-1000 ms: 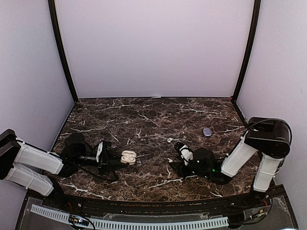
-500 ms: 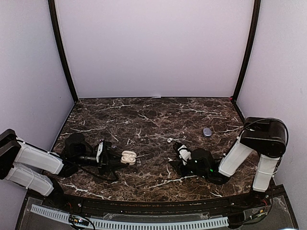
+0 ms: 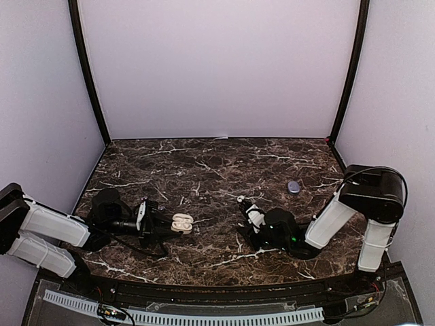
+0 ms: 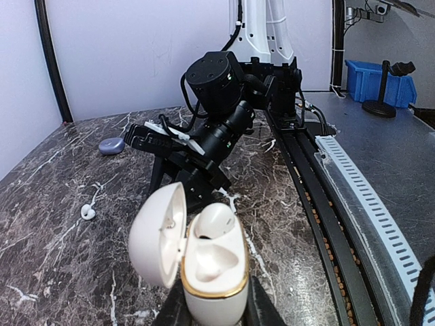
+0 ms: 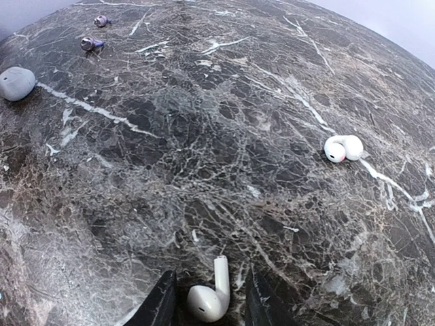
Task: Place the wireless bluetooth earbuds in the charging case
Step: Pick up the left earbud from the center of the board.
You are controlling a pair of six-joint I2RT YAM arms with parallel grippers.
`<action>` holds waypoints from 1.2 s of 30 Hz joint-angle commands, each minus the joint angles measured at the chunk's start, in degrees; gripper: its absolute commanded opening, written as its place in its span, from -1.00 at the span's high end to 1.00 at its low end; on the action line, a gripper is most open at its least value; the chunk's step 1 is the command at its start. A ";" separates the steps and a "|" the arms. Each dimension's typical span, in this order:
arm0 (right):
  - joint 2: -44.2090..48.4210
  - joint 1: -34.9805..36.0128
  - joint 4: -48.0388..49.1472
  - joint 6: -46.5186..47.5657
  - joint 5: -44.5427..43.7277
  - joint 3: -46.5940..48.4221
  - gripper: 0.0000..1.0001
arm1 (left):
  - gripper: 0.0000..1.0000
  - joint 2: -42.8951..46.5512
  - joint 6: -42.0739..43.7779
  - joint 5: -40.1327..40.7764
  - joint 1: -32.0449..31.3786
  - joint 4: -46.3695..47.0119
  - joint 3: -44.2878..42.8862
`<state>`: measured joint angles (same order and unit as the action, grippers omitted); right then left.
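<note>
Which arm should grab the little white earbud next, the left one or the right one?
Right, probably. The right gripper has its fingers either side of an earbud lying on the table, not yet pinching it. The left gripper is busy holding the open charging case.

one earbud [image 5: 206, 301] between jaws of the right gripper [image 5: 211, 307], second earbud [image 5: 342, 147] beyond

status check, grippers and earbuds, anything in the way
Left gripper shut on open charging case. Right gripper open, jaws straddling one earbud on the table, not yet gripped. Second earbud loose nearby. Nothing between gripper and case.
</note>
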<state>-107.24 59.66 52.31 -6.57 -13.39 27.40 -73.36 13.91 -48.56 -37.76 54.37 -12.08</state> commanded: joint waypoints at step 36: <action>2.43 0.99 -8.98 -3.35 -2.88 -0.59 0.92 | 0.79 1.51 0.50 -0.45 0.30 0.76 0.22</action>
<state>-106.04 60.29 49.19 -10.33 -15.35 27.88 -72.29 13.91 -48.56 -37.76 54.35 -12.05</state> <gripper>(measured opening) 0.143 0.251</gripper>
